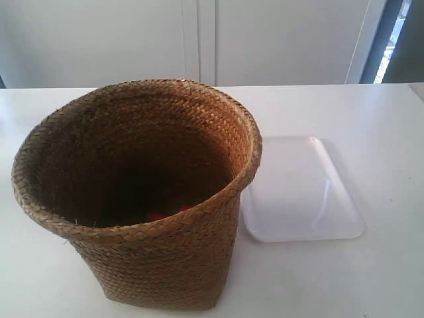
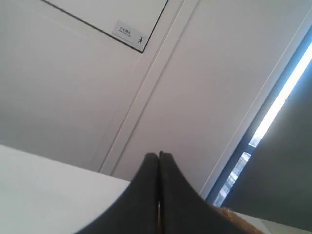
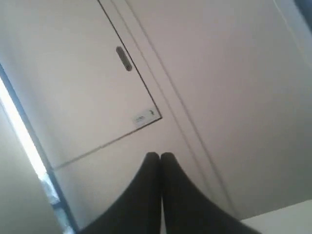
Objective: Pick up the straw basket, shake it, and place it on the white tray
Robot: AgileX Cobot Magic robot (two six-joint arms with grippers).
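The straw basket [image 1: 142, 192] stands upright on the white table at the exterior view's left, large and brown, with a dark inside where a bit of red shows at the bottom. Its flared rim overlaps the left edge of the white tray [image 1: 301, 192], which lies flat beside it on the right. No arm appears in the exterior view. My left gripper [image 2: 159, 155] is shut with nothing between its black fingers and points at the wall; a brown woven edge [image 2: 234, 217] shows beside it. My right gripper [image 3: 160, 155] is shut too, empty, aimed at the cabinet doors.
The white table [image 1: 371, 112] stretches behind and to the right of the tray. White cabinet doors [image 1: 199, 40] close off the back. A dark window strip [image 1: 397, 33] stands at the far right.
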